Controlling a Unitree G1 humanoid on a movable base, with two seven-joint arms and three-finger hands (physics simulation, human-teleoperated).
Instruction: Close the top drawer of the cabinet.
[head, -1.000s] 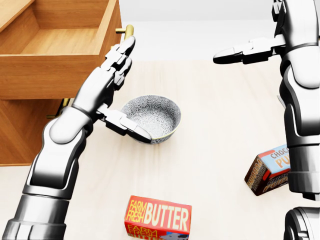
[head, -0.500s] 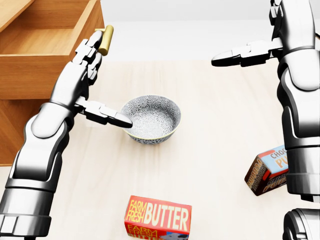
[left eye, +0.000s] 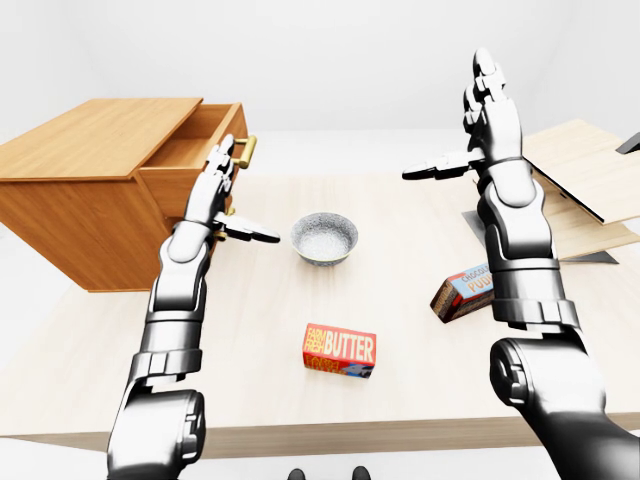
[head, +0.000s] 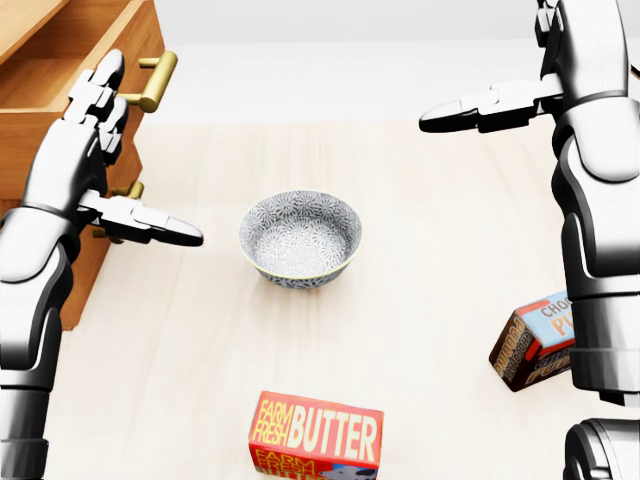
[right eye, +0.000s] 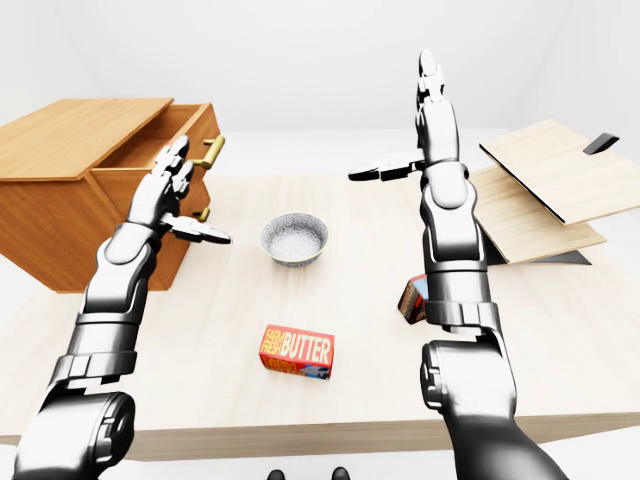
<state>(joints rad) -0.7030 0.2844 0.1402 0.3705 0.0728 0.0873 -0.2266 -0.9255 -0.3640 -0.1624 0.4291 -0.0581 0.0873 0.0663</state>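
The wooden cabinet stands at the left of the table. Its top drawer stands partly out, with a brass handle on its face. My left hand is open, its fingers flat against the drawer face just left of the handle, thumb pointing right. My right hand is open and empty, raised high above the table's right side, away from the cabinet.
A patterned bowl sits mid-table, right of my left hand. A butter box lies near the bottom, and a chocolate pudding box at the right. Tilted wooden boards stand far right. A lower drawer's brass handle shows under my hand.
My left hand has moved left in the head view with the drawer face, and the drawer has slid further into the cabinet. The right arm has hardly moved.
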